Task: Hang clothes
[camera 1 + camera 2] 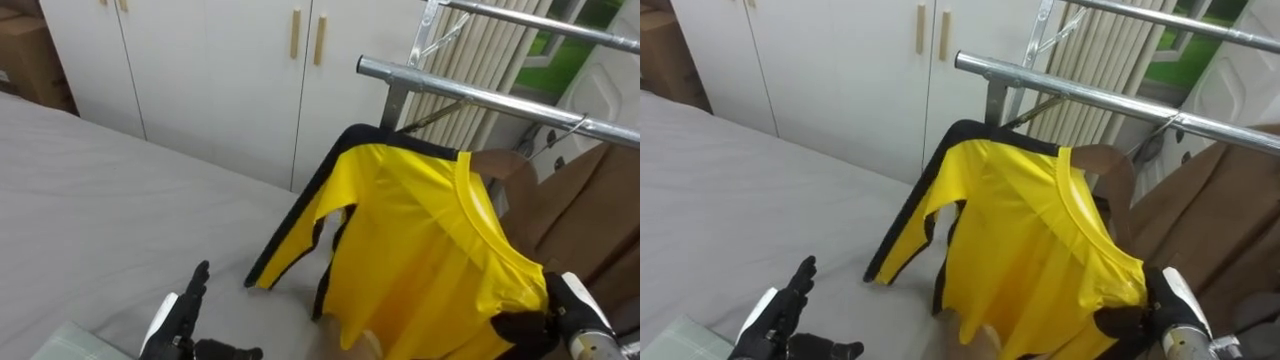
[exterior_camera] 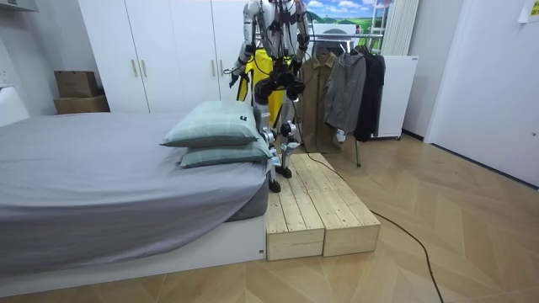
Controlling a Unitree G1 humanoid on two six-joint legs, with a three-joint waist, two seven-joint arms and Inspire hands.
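Observation:
A yellow shirt (image 1: 420, 250) with black trim hangs tilted in front of me, just below the metal rack rail (image 1: 480, 95). Its collar points up and to the right, and one sleeve drops toward the bed. My right hand (image 1: 555, 318) is at the lower right, its dark fingers curled on the shirt's shoulder edge. My left hand (image 1: 185, 312) hovers over the bed at the lower left with straight fingers, holding nothing. In the room view I stand on the wooden platform (image 2: 316, 210) between bed and rack, with the yellow shirt (image 2: 261, 67) in front of my chest.
A brown garment (image 1: 580, 215) hangs on the rail right of the shirt, and a second rail (image 1: 560, 25) runs behind it. The grey bed (image 1: 110, 200) spreads to the left, with white wardrobe doors (image 1: 220, 70) behind. Pillows (image 2: 215, 130) lie at the bed's end; dark clothes (image 2: 349, 84) fill the rack.

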